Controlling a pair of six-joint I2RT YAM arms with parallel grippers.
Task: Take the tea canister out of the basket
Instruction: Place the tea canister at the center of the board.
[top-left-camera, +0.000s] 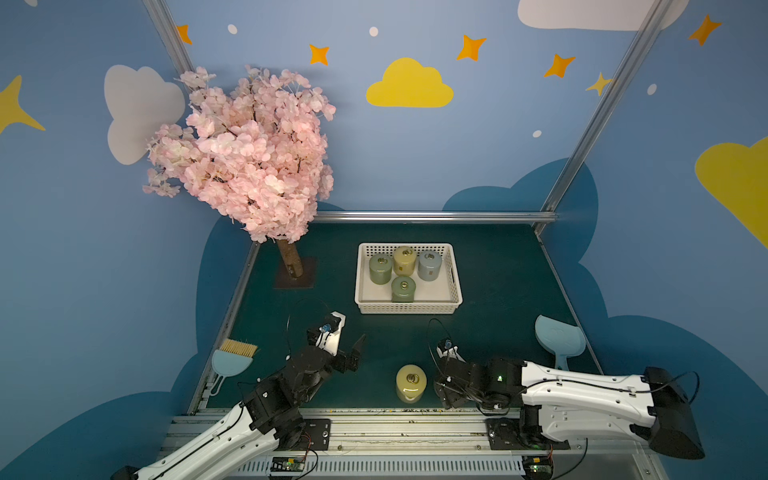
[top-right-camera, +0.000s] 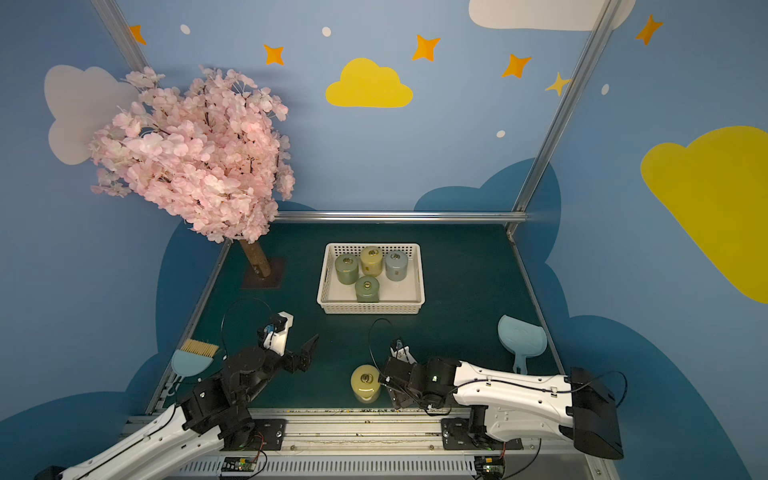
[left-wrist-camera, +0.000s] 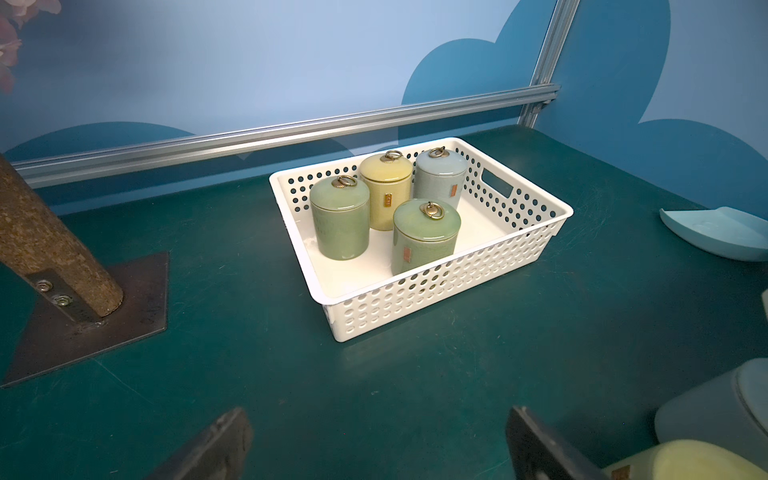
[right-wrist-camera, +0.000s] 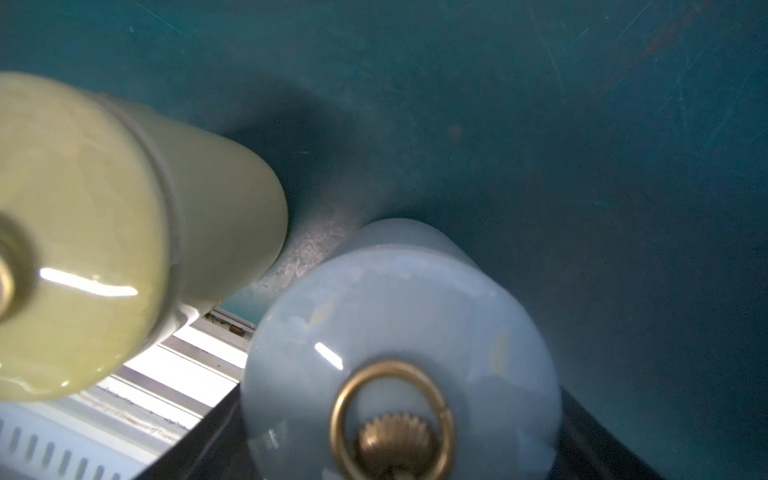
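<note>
Near the front edge of the green mat (top-left-camera: 498, 282), right of centre and well clear of the basket (top-left-camera: 409, 308), stands the pale blue tea canister (right-wrist-camera: 374, 316). It is a glossy glazed cylinder with a slightly wider lid, topped by a brass shell-shaped knob carrying a brass ring. It is upright, base on the mat, long axis vertical, ringed lid pointing straight up. The right gripper (right-wrist-camera: 399, 395) hangs directly over it, so in both top views the arm hides it. From the wrist camera the dark jaws sit against either side of the lid and appear to be clamped on it, though the picture is blurred there. Just to its left a yellow canister (top-left-camera: 411, 382) of the same make stands upright on the mat, close but not touching. The left gripper (left-wrist-camera: 376, 415) hovers low at the near left, jaws wide apart with nothing between them, facing the basket. That white perforated basket lies mid-mat, long side running left to right. Four canisters stand upright in it: a green canister (top-left-camera: 380, 268), a second yellow canister (top-left-camera: 404, 259) and a blue-grey canister (top-left-camera: 430, 265) along the far side, and a second green canister (top-left-camera: 403, 289) nearer.
</note>
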